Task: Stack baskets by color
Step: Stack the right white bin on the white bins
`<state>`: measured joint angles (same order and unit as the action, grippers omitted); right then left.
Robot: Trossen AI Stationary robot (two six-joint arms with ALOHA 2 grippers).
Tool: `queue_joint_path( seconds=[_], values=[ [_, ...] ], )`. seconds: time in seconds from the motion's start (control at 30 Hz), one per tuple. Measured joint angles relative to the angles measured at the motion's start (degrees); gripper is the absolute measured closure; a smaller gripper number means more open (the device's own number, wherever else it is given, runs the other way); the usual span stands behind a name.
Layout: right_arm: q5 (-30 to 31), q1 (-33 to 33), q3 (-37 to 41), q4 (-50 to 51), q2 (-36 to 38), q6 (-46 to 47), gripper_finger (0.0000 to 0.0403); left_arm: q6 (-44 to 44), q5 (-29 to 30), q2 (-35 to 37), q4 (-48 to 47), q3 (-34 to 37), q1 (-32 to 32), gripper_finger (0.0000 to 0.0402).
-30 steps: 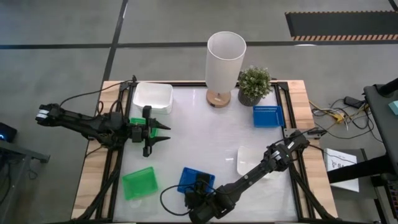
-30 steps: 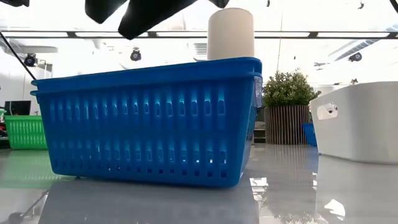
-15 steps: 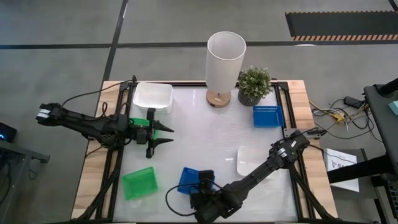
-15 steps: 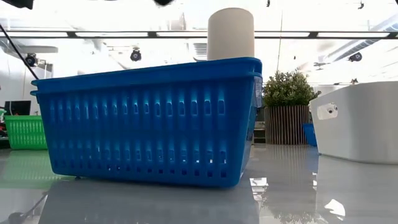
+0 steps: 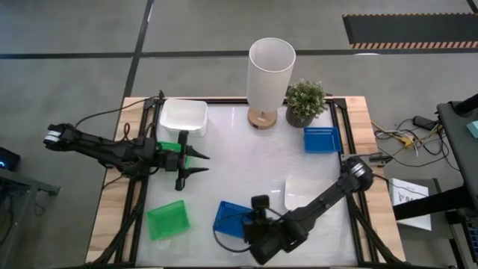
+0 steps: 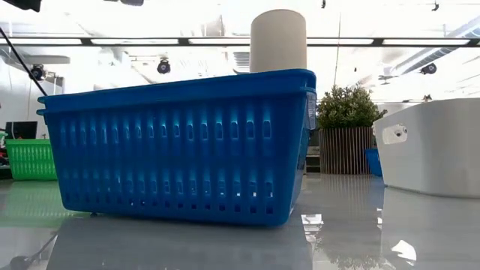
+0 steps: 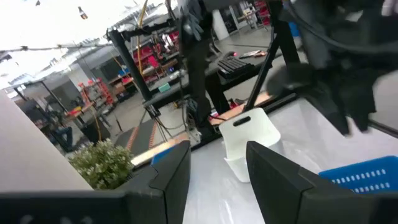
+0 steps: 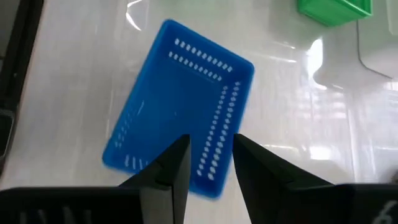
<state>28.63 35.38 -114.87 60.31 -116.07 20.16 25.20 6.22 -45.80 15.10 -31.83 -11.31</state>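
Note:
A blue basket [image 5: 228, 217] rests flat on its bottom near the table's front edge. In the low view, two rims, one above the other, show at the left end of the blue basket [image 6: 180, 142]. My right gripper [image 8: 211, 149] hovers open above it, fingers slanting down and nothing between them. At the left side, my left gripper [image 5: 203, 162] is held level above the table, open and empty. Other baskets rest on the table: green [image 5: 166, 220], green [image 5: 167, 146] under the left arm, white [image 5: 183, 117], blue [image 5: 321, 140], white [image 5: 299, 193].
A tall white cylinder lamp [image 5: 270, 75] and a potted plant [image 5: 305, 101] stand at the far edge. The table's middle [image 5: 246, 161] is bare. The right arm [image 5: 328, 198] slants across the near right corner, over part of the white basket.
My right gripper has risen from the blue basket and drawn back toward the table's right; in the low view its dark shape has left the top of the picture. The blue basket has stayed in place.

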Motion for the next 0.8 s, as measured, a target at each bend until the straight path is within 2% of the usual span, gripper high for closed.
queue_joint_path(
  seconds=[0.4, 0.6, 0.7, 0.8],
  values=[
    [-0.8, 0.7, 29.0, -2.1, 24.9, 17.8, 0.0294, -5.6, 0.0, -6.4, 0.4, 0.0, 0.0, 0.0261],
    [-4.9, -0.6, 41.8, -1.9, 36.5, 19.2, 0.0294, -5.4, 0.0, -11.2, 6.2, -0.1, 0.0, 0.0261],
    [-5.1, -1.5, 46.3, -2.0, 40.1, 17.6, 0.0294, -5.4, 0.0, -12.3, 8.4, -0.1, 0.0, 0.0261],
    [-8.8, -2.1, 49.6, -2.0, 42.5, 16.3, 0.0294, -5.4, 0.0, -12.5, 9.0, -0.1, 0.0, 0.0261]
  ],
)
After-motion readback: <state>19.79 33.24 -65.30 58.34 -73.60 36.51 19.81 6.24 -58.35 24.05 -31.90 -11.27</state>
